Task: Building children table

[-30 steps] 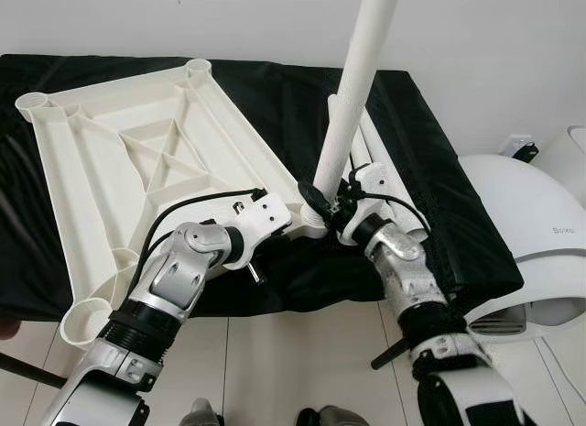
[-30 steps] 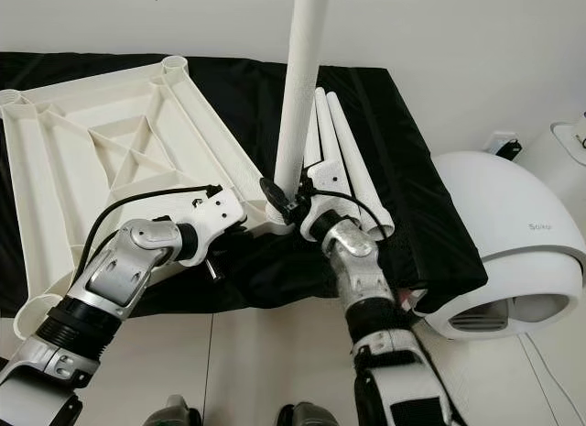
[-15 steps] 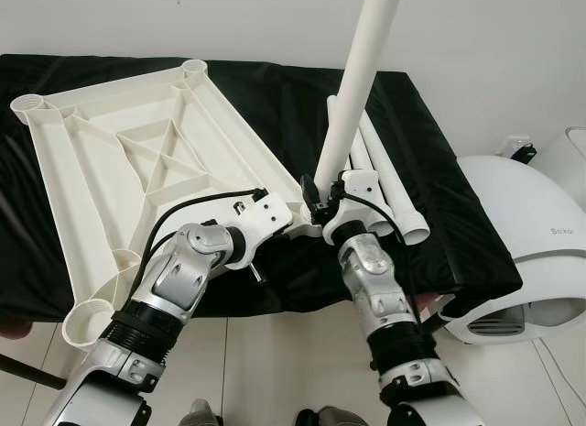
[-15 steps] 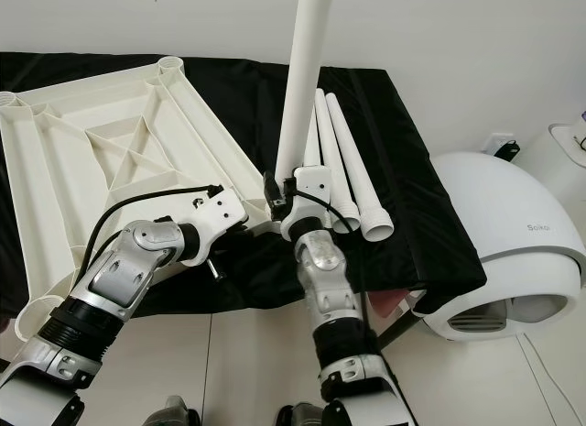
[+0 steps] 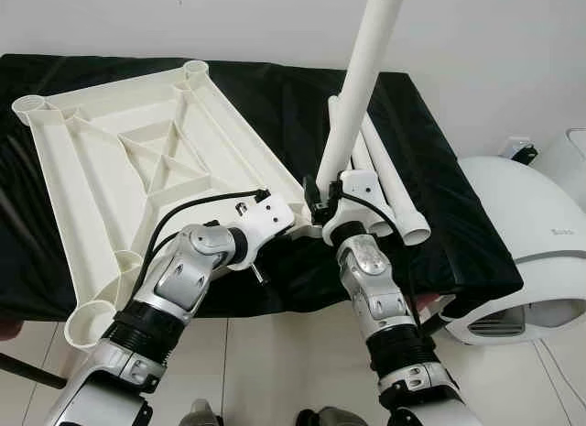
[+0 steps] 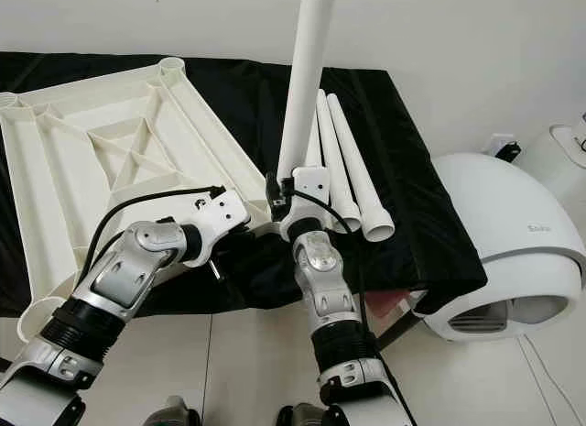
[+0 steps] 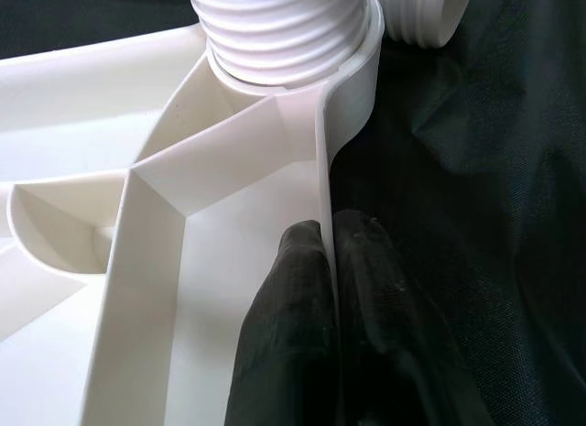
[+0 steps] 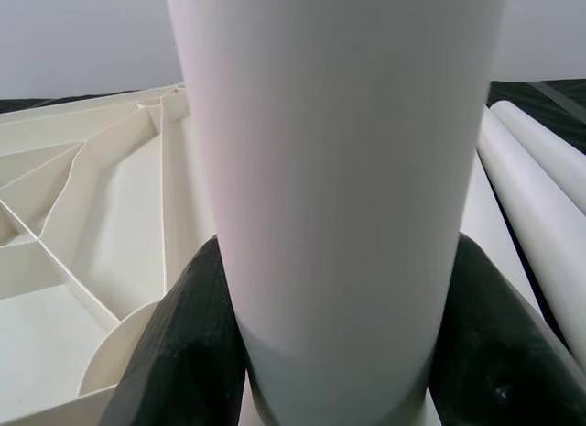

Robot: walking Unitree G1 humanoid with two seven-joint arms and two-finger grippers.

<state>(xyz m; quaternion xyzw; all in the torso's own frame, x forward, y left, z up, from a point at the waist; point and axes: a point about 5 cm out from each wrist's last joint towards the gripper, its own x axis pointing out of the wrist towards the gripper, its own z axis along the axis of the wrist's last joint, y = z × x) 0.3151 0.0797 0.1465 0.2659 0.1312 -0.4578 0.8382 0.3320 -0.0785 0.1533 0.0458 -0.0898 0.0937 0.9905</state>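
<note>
A white ribbed tabletop (image 5: 137, 160) lies upside down on the black-covered table. A white leg tube (image 5: 362, 78) stands upright in the tabletop's near-right corner socket (image 7: 284, 41), its threaded end in the socket. My right gripper (image 8: 334, 353) is shut on this leg near its base, one black finger on each side. My left gripper (image 7: 328, 289) is shut on the tabletop's thin rim just beside that corner. Three more white leg tubes (image 6: 352, 183) lie side by side on the black cloth to the right of the standing leg.
The black cloth (image 5: 421, 169) covers the table, whose front edge runs just ahead of my arms. A white rounded appliance (image 6: 513, 252) sits on the floor at the right. A white wall lies behind, light tiles below.
My right arm has swung in toward the middle, and the standing leg tilts about as before. The three spare legs, partly hidden by the arm before, are more in view. The left gripper holds the rim as before.
</note>
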